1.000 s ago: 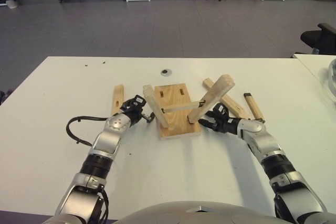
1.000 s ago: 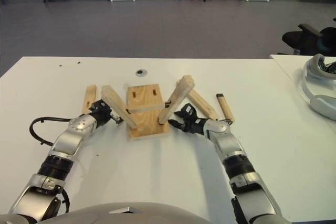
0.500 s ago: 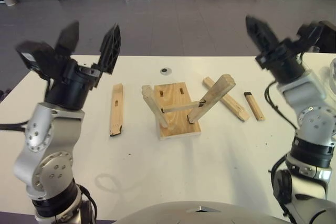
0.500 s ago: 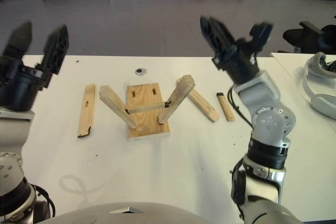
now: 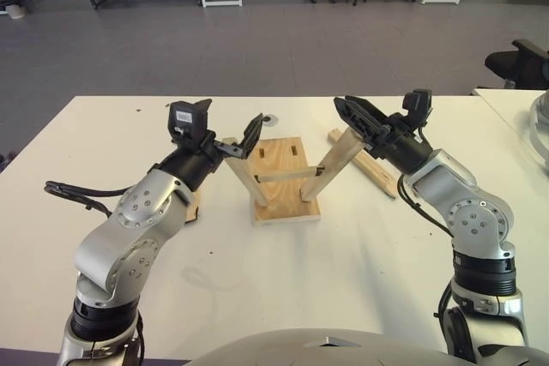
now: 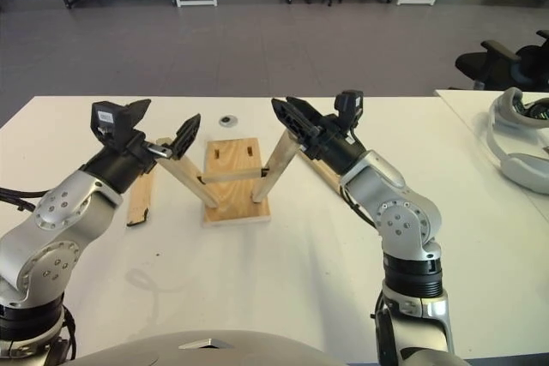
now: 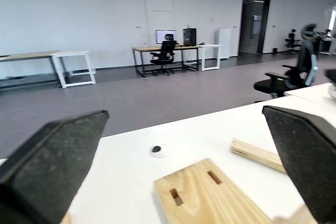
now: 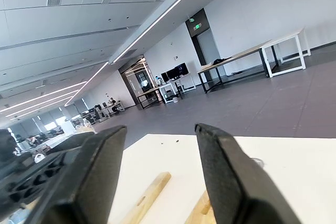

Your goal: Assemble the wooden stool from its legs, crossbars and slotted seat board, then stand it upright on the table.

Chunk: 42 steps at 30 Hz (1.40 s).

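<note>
- My left gripper (image 5: 225, 129) is released, fingers spread wide, hovering over the top of the left leg (image 5: 250, 183).
- My right gripper (image 5: 350, 107) is released too, at the top end of the right leg (image 5: 330, 169).
- The seat board (image 5: 287, 205) lies flat on the desk (image 5: 343, 255). Both legs splay outward from it, joined by a crossbar (image 5: 283, 176).
- Loose legs lie on either side (image 6: 140, 199) (image 5: 378, 174).
</note>
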Motion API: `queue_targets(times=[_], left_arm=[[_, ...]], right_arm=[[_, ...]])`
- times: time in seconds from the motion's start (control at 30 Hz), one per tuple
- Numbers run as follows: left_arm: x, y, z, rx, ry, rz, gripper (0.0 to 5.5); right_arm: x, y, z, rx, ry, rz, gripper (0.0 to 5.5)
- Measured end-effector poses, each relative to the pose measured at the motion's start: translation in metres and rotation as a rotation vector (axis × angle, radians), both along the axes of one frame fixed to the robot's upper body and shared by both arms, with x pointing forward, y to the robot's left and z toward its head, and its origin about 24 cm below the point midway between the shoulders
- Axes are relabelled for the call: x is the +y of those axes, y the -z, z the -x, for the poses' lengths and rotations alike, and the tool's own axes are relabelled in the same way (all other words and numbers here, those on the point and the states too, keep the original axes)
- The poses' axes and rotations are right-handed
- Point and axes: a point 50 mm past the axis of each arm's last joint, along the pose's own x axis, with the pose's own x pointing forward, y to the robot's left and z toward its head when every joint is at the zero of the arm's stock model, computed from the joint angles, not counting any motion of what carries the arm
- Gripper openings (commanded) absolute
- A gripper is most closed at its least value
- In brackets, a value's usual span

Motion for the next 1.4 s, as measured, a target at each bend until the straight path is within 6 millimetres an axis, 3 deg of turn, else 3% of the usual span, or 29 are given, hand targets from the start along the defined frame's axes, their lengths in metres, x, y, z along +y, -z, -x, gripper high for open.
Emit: queue_targets(times=[0.07,0.17,0.23,0.3,0.33,0.43,0.47,0.7,0.87,1.1,1.13,1.17,1.2,1.4], left_arm=[[0.003,-0.012,0.0,-0.043,-0.024,0.05,5.38],[0.007,-0.047,0.015,-0.225,-0.042,0.112,5.38],[0.023,-0.057,0.031,-0.303,-0.132,0.132,5.38],[0.036,-0.045,0.044,-0.267,-0.225,0.116,5.38],[0.043,-0.026,0.049,-0.172,-0.298,0.077,5.38],[0.038,0.022,0.063,0.09,-0.373,0.052,5.38],[0.032,0.026,0.063,0.113,-0.365,0.066,5.38],[0.011,0.017,0.053,0.047,-0.348,0.051,5.38],[0.005,0.013,0.046,0.022,-0.359,-0.028,5.38],[0.001,0.026,0.04,0.08,-0.388,-0.112,5.38],[-0.001,0.028,0.04,0.092,-0.359,-0.108,5.38],[-0.027,0.033,0.044,0.132,-0.136,-0.041,5.38],[-0.025,0.035,0.044,0.135,-0.125,-0.025,5.38],[0.055,0.075,0.054,0.258,-0.3,-0.163,5.38]], right_arm=[[0.001,-0.005,0.0,-0.017,0.026,-0.027,2.47],[-0.018,-0.02,0.003,-0.08,0.177,-0.079,2.47],[-0.033,-0.005,0.014,-0.044,0.288,-0.033,2.47],[-0.044,0.022,0.027,0.038,0.4,0.077,2.47],[-0.046,0.035,0.036,0.082,0.437,0.128,2.47],[-0.032,0.041,0.049,0.077,0.44,0.192,2.47],[-0.025,0.039,0.05,0.061,0.428,0.201,2.47],[-0.004,0.034,0.05,-0.016,0.435,0.329,2.47],[0.004,0.024,0.042,-0.148,0.485,0.583,2.47],[0.014,0.016,0.039,-0.231,0.469,0.706,2.47],[0.018,0.017,0.042,-0.246,0.421,0.703,2.47],[0.042,0.016,0.053,-0.295,0.233,0.626,2.47],[0.042,0.016,0.053,-0.3,0.228,0.608,2.47],[-0.011,0.041,0.033,-0.236,0.393,0.676,2.47]])
